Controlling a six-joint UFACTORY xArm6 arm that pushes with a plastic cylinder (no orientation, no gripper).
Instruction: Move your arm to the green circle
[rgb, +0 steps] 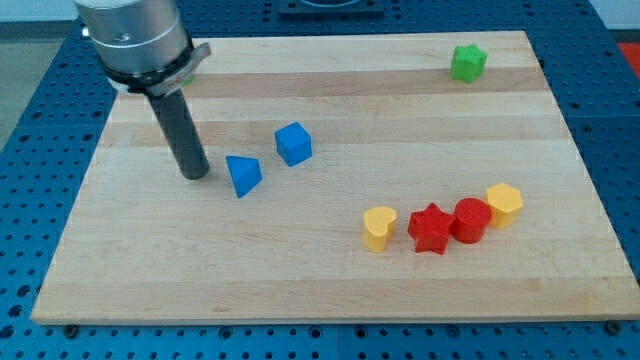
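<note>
My tip rests on the wooden board at the view's left, just left of a blue triangle with a small gap between them. The only green block that shows in full is a star-like one near the top right corner of the board, far from my tip. The round green block shows only in part, behind the arm at the upper left. The arm's grey body covers part of the board's top left corner.
A blue cube lies up and right of the blue triangle. At the lower right lie a yellow heart, a red star, a red cylinder and a yellow block in a rising row.
</note>
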